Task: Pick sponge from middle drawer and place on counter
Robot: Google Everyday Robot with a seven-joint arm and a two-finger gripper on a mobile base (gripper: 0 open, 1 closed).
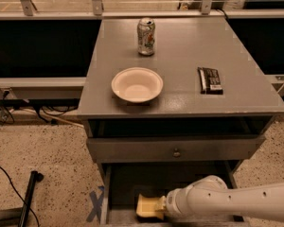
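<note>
The yellow sponge (146, 206) is at the front of the open middle drawer (132, 181), a shallow grey tray low in the cabinet. My gripper (158, 207) reaches in from the right on a white arm (227, 203) and is shut on the sponge's right side, holding it just over the drawer's front part. The grey counter (180, 70) spreads above the drawers.
On the counter stand a white bowl (137, 84), a soda can (146, 36) and a black snack bar wrapper (209, 80). A grey drawer front with a round knob (176, 152) sits above the open drawer. A black pole (28, 197) lies on the floor at left.
</note>
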